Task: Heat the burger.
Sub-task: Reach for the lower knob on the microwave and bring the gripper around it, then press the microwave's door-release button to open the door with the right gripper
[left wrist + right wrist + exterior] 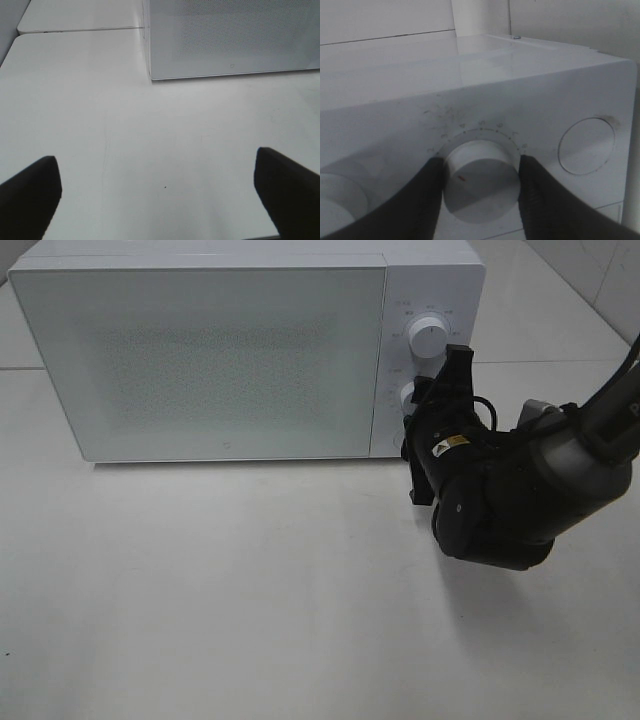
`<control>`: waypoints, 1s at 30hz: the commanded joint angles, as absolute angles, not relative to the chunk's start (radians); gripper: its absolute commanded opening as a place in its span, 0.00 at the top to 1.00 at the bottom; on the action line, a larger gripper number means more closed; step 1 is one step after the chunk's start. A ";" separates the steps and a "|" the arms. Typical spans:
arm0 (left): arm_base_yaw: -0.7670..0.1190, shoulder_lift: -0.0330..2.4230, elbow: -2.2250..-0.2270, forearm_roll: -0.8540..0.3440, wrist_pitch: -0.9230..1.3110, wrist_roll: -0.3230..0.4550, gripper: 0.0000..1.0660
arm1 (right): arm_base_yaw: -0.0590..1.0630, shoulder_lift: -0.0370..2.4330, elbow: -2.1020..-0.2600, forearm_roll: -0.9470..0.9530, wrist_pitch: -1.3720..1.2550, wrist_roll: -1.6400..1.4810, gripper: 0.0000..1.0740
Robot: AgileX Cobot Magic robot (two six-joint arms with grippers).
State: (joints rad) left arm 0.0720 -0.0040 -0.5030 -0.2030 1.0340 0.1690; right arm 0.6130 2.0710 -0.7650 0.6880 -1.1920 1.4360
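Burger's out of view; right pincer (481, 164), clamped on the microwave (230, 360) dial (480, 182), could slip or overwind it; left pincer (157, 195) gapes empty.

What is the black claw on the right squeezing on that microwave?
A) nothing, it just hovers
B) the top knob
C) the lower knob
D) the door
C: in the right wrist view the right gripper has a finger pressed on each side of the lower knob, while the top knob stands free and the door is untouched.
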 commanded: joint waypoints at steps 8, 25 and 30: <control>0.069 -0.028 -0.499 -0.209 1.032 0.168 0.06 | 0.606 2.060 -0.752 0.628 -1.311 1.385 0.51; 0.069 -0.028 -0.499 -0.210 1.032 0.168 0.06 | 0.607 1.982 -0.610 0.531 -1.245 1.337 0.34; 0.069 -0.028 -0.499 -0.210 1.032 0.168 0.06 | 0.607 1.922 -0.560 0.484 -1.214 1.289 0.34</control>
State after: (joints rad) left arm 0.0720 -0.0040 -0.5030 -0.2030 1.0340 0.1690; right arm 0.6110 1.9660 -0.5800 0.5240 -1.2130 1.3360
